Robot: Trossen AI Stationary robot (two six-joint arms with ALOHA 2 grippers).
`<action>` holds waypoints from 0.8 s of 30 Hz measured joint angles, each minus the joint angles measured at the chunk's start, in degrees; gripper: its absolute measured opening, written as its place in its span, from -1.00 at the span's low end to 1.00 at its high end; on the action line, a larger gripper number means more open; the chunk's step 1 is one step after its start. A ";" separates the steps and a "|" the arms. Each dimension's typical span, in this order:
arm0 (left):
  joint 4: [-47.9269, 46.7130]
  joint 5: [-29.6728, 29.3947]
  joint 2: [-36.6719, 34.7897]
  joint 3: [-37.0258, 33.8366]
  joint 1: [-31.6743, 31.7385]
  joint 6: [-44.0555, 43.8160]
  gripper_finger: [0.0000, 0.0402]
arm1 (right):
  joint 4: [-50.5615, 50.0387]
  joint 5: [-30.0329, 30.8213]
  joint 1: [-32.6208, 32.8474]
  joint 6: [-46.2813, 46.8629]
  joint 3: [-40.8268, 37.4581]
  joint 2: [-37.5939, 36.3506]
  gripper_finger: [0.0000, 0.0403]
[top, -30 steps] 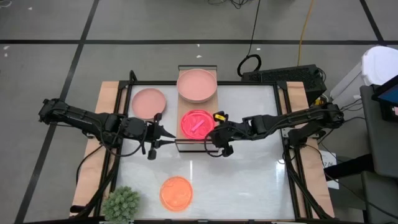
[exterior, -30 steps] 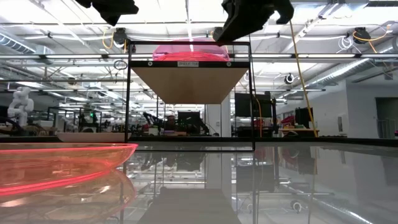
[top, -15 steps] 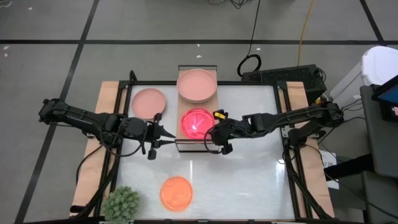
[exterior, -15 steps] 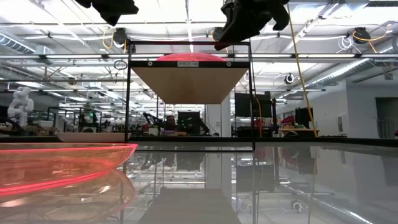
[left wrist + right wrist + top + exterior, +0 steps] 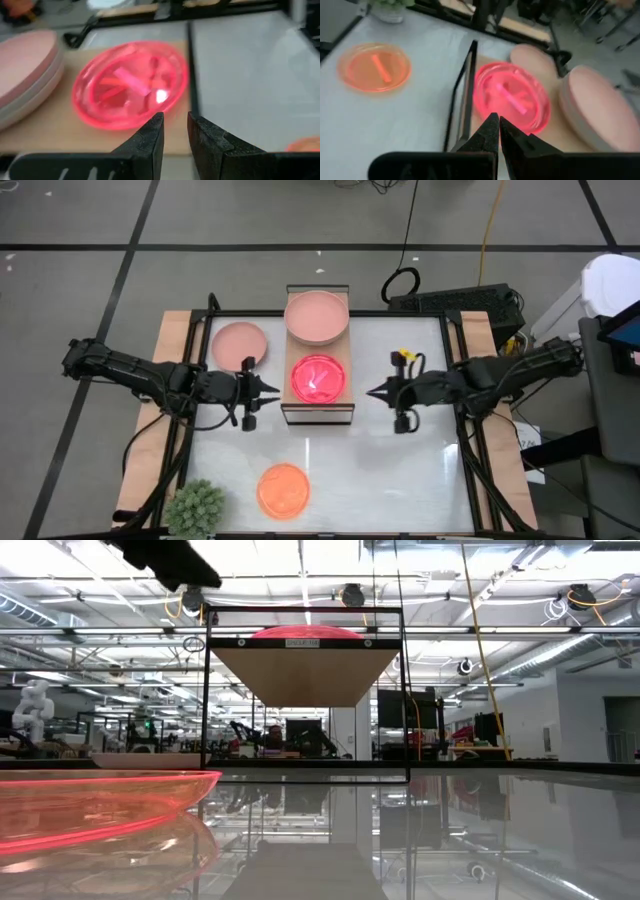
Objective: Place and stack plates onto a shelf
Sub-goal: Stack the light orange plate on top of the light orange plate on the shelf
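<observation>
Hot pink plate (image 5: 318, 378) is sitting on shelf (image 5: 319, 412). Right gripper (image 5: 374, 391), closed, empty, at shelf's 3 o'clock; left gripper (image 5: 272, 389) w/ narrow gap, at 9. Rec: approach orange plate (image 5: 283, 489) from above, gripper wide.

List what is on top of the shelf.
On the shelf sit a hot pink plate at one end and a dusty pink stack at the other, stack count unclear; nothing visible underneath.

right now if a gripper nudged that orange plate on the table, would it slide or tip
Probably slide: the orange plate lies flat and low on a glossy, mirror-like table, so little would grip it. It looks thin and see-through, so likely light and stiff. Its shallow raised rim gives fingers an edge, though one pressing down there might tilt it.
</observation>
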 joint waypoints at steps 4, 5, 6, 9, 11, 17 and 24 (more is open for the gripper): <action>-6.56 -4.05 0.00 0.00 0.39 -3.11 -0.54 | -4.94 0.00 2.47 5.48 -1.34 -2.78 -1.00; -8.98 -4.34 0.00 0.00 0.76 -4.14 -0.54 | -5.29 -0.06 3.06 6.13 -2.79 -3.56 -1.00; -11.33 -4.69 0.00 0.00 1.16 -5.25 -0.54 | -5.46 -0.09 3.59 6.16 -4.45 -4.46 -1.00; -17.55 -6.75 0.00 0.00 2.70 -7.34 -0.54 | -5.16 -0.12 4.34 4.30 -9.15 -6.99 -1.00; -20.73 -9.32 0.00 -0.04 3.61 -7.91 -0.54 | -5.35 -0.28 4.30 3.81 -11.98 -8.79 -1.00; -25.84 -13.71 1.34 -0.97 7.14 -10.99 -0.54 | -5.20 -0.08 4.21 1.96 -16.58 -13.36 -1.00; -27.01 -6.87 3.63 -3.98 14.64 -10.88 -0.54 | -4.17 -0.12 4.25 0.86 -16.90 -16.54 -1.00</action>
